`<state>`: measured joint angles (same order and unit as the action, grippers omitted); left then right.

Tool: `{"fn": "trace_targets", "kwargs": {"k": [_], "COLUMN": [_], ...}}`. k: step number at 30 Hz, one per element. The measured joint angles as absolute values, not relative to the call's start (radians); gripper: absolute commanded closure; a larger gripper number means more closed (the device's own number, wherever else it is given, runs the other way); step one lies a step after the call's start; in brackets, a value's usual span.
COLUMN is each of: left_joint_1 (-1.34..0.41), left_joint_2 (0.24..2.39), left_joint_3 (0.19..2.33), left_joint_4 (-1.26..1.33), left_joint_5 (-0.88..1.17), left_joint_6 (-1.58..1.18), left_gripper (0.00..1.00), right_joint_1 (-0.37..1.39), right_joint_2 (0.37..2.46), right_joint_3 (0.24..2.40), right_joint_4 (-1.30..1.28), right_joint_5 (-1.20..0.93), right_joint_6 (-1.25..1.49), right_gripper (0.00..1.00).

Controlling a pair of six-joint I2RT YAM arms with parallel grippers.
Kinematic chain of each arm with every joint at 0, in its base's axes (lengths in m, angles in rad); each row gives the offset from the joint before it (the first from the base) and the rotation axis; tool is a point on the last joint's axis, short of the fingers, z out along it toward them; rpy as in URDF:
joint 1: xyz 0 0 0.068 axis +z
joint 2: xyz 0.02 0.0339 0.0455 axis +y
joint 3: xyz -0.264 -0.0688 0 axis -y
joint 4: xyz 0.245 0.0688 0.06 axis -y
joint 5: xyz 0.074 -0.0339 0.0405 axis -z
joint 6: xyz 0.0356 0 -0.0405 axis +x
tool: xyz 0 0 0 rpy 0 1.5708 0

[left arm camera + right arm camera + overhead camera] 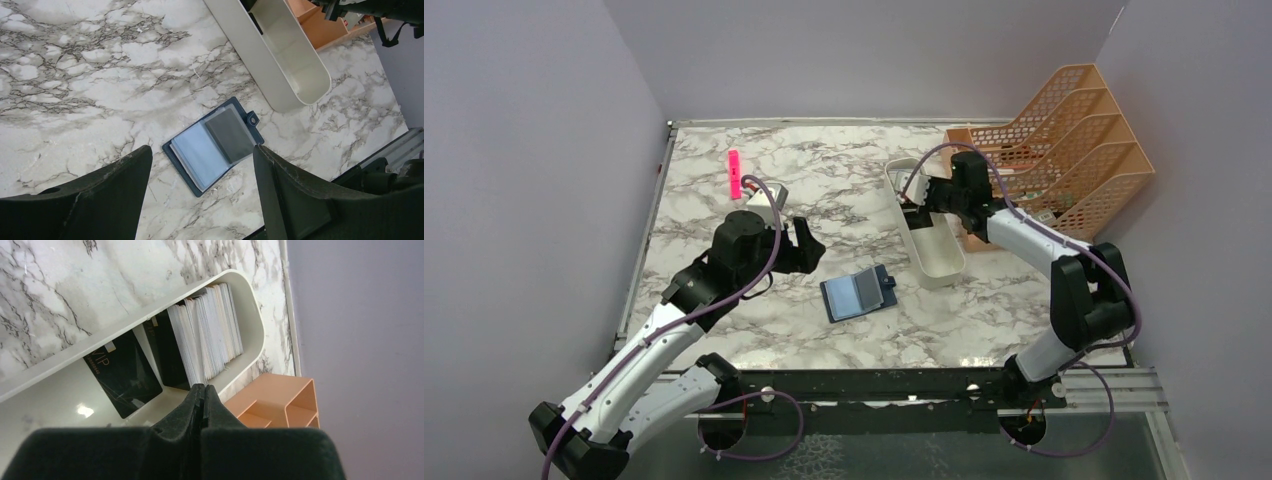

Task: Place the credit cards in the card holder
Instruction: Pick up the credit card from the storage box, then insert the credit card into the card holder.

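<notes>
The card holder lay open on the tabletop between the arms, a grey empty sleeve sitting on one leaf. The credit cards stood on edge at one end of the white tray — thin, stiff, slick things, I judged, best pinched by an exposed upper edge. The right end effector hung in the tray, clenched, no card visible between its fingers; the left end effector hovered released above the holder.

Marble-pattern table, pale lilac walls on three sides
</notes>
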<state>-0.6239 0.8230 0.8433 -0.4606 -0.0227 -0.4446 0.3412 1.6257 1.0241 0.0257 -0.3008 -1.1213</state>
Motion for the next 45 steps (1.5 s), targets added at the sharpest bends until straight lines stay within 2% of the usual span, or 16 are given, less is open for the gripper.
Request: {"fn": "trace_targets", "kwargs": {"k": [10, 19, 33, 40, 45], "left_joint_1": [-0.623, -0.623, -0.622, -0.622, -0.621], "left_joint_2": [0.834, 0.856, 0.989, 1.088, 1.157], "left_joint_3": [0.843, 0.814, 0.739, 0.652, 0.612], "left_joint_4": [-0.461, -0.459, -0.451, -0.407, -0.331], "left_joint_5": [-0.023, -0.022, 0.033, 0.09, 0.148], "left_joint_6": [-0.445, -0.481, -0.6, -0.629, -0.643], "left_gripper": [0.23, 0.27, 0.46, 0.61, 0.68], "right_joint_1": [0.341, 0.342, 0.361, 0.454, 0.541], "right_joint_2": [1.48, 1.278, 1.151, 1.122, 1.166], "right_joint_3": [1.007, 0.925, 0.714, 0.561, 0.493], "right_joint_4": [-0.018, 0.061, 0.185, 0.196, 0.232], "right_joint_5": [-0.353, -0.488, -0.566, -0.494, -0.443], "right_joint_6": [-0.995, -0.512, 0.436, 0.683, 0.796], "right_gripper": [0.99, 0.99, 0.99, 0.99, 0.99]}}
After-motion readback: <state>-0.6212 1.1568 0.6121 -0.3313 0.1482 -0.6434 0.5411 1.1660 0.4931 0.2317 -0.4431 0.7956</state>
